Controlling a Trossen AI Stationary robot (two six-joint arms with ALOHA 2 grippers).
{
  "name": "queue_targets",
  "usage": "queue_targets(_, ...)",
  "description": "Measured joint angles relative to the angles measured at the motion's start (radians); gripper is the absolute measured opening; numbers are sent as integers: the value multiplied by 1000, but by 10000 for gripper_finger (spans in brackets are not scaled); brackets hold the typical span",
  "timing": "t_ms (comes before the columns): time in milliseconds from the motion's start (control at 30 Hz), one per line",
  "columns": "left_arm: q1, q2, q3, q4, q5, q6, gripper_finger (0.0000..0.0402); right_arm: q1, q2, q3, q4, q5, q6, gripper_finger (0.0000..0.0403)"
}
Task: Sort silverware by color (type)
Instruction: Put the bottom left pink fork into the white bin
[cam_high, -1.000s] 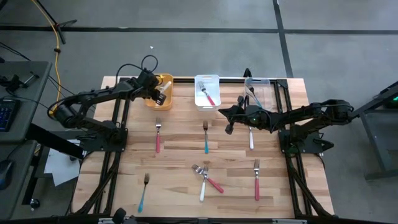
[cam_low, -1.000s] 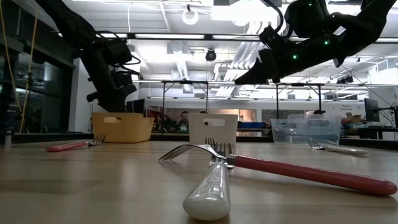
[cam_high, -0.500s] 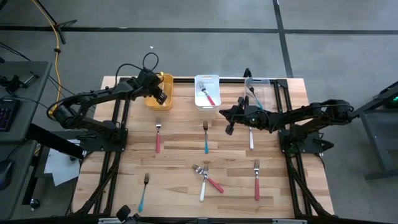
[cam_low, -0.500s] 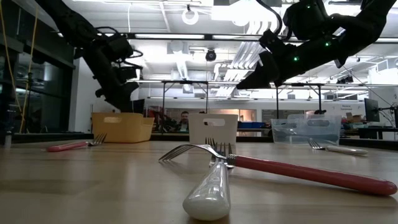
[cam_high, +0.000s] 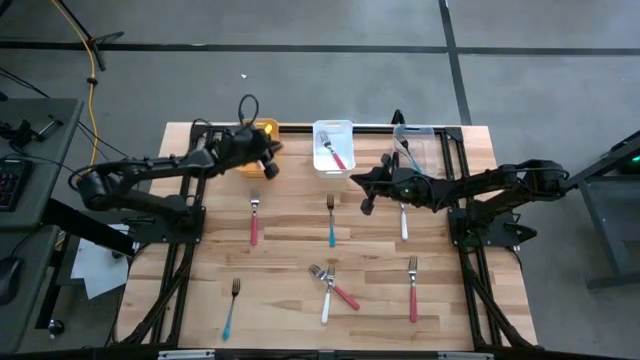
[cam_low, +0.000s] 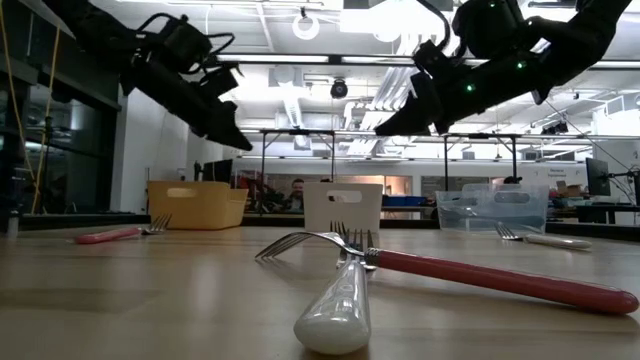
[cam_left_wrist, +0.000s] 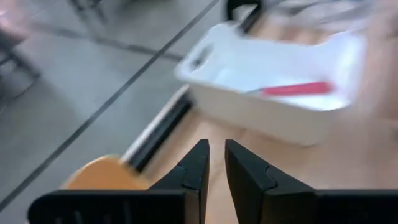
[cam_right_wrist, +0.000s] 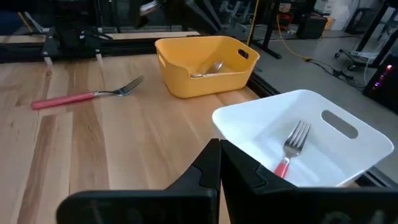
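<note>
Small forks lie flat on the wooden table: a red-pink one (cam_high: 253, 222), a teal one (cam_high: 331, 226), a white one (cam_high: 404, 222), a red-pink one (cam_high: 412, 292), a teal one (cam_high: 230, 311), and a white one lying crossed with a red-pink one (cam_high: 331, 287). The yellow bin (cam_right_wrist: 205, 62) holds a fork, the white bin (cam_high: 333, 148) a red-pink fork, and the clear bin (cam_high: 415, 146) a teal one. My left gripper (cam_high: 270, 167) is in the air by the yellow bin's right side, nearly shut and empty (cam_left_wrist: 214, 152). My right gripper (cam_high: 365, 205) hovers shut and empty near the white bin (cam_right_wrist: 219, 152).
The three bins stand in a row along the table's far edge. Black frame rails run down both sides of the table (cam_high: 190, 230). Bare wood shows between the scattered forks, mostly at the near left and near right.
My left gripper has shifted a little toward the table's right, still by the yellow bin. It has risen and tipped from pointing down to slanting nearly level.
</note>
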Motion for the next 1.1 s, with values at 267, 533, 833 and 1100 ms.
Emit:
queue_targets(267,-144,-3,-141,294,142,-29,40,8,0,20,-112,-23,59,31)
queue_targets(533,-206,-4,-189,416,190,-8,39,138,0,41,-188,25,149,105)
queue_targets(833,-210,-4,-189,409,191,16,39,336,101,287,-653,89,475,164)
queue_targets(1100,-210,-4,-189,399,191,22,39,443,333,541,-864,16,660,210)
